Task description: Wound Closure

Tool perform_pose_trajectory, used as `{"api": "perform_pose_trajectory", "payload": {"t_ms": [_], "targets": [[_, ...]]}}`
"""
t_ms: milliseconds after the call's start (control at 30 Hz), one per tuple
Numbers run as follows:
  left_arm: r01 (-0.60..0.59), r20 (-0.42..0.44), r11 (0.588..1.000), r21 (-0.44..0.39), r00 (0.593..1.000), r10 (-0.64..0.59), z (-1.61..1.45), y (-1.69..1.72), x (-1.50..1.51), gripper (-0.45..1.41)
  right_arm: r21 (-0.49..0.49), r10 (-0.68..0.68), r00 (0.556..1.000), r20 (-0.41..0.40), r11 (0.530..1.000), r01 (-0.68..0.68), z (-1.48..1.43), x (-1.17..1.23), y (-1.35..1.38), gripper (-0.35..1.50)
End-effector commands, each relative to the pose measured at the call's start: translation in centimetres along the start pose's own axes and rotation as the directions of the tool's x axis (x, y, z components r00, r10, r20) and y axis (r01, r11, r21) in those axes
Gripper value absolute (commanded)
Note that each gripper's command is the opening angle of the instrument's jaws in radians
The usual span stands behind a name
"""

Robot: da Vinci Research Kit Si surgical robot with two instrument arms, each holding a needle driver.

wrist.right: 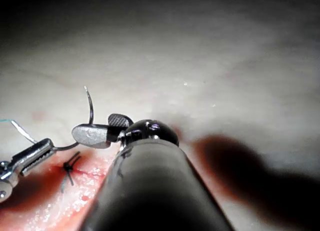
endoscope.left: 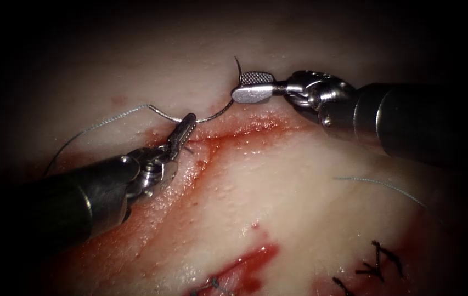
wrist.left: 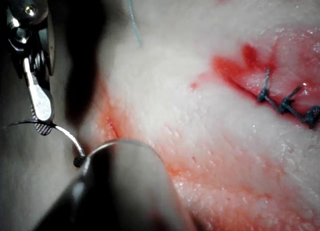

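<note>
The curved needle [endoscope.left: 212, 117] hangs free above the cut [endoscope.left: 234, 131], not in the tissue [endoscope.left: 277, 181]. My left tool [endoscope.left: 189, 119] comes from the lower left, jaws shut on the needle toward its tail end. Pale thread [endoscope.left: 96, 125] trails left from the tail. The needle's front part rises between the open jaws of my right tool [endoscope.left: 238, 87], and its tip points up past them. The right wrist view shows the right tool [wrist.right: 100, 128] spread around the needle [wrist.right: 91, 106], with the left tool [wrist.right: 46, 145] beside it. The left wrist view shows the needle [wrist.left: 67, 136] and right tool [wrist.left: 42, 118].
Red fluid [endoscope.left: 190, 181] wets the tissue along the cut. Dark stitches [endoscope.left: 379, 263] lie at the lower right, with others by a red pool [endoscope.left: 247, 263]. A loose pale thread [endoscope.left: 382, 183] lies under the right shaft. Finished stitches [wrist.left: 285, 103] also appear in the left wrist view.
</note>
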Motion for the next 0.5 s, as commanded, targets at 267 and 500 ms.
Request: {"api": "perform_pose_trajectory", "payload": {"t_ms": [267, 500], "targets": [[-0.041, -0.095, 0.999, -0.028, 0.995, 0.038, 0.09, -0.01, 0.03, -0.45, -0.045, -0.209, 0.976, -0.062, 0.977, 0.206, 0.01, 0.13, -0.04, -0.35], [-0.036, -0.113, 0.999, -0.037, 0.993, 0.031, 0.08, -0.04, -0.01, -0.45, -0.003, -0.144, 0.989, -0.041, 0.99, 0.144, -0.03, 0.11, -0.09, 1.05]]}}
